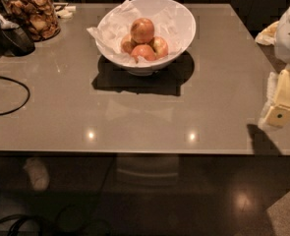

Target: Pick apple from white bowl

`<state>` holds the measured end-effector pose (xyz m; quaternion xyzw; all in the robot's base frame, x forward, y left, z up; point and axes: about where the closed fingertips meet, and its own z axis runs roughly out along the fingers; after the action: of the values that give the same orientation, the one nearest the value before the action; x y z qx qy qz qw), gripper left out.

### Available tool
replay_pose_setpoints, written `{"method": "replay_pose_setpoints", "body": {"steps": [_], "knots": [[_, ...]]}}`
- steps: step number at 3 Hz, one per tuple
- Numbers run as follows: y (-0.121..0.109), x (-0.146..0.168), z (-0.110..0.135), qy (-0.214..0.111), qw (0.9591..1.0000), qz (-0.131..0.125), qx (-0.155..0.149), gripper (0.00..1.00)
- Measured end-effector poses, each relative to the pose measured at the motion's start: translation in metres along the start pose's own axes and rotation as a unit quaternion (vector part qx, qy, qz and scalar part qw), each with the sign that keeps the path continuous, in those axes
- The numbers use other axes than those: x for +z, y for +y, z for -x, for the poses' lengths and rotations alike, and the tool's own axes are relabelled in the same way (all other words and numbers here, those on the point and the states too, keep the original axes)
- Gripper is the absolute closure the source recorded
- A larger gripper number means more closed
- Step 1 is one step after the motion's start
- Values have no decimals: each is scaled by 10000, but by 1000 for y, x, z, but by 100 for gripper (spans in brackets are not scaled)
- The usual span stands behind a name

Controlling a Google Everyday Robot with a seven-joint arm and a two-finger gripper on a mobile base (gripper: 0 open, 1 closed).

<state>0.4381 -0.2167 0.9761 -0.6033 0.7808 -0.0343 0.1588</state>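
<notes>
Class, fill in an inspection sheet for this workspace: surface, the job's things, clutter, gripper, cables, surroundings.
Surface: glossy grey table, with light spots reflected near its front edge.
Job's things: white bowl, paper-lined, at back centre; the apple sits on top of three other apples.
Clutter: glass jar of brown snacks and a dark scoop at the back left corner.
Gripper: gripper at the table's right edge, well away from the bowl.
Cables: black cable looping on the table's left side; floor cables at the lower left.
Surroundings: dark floor; nothing else seen clearly.
</notes>
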Motion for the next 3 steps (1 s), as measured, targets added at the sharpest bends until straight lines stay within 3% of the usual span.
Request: {"method": "replay_pose_setpoints", "body": {"steps": [1, 3], "knots": [[0, 0, 0, 0, 10000, 0, 0, 0], [-42, 7, 52, -24, 9994, 214, -284, 0]]}}
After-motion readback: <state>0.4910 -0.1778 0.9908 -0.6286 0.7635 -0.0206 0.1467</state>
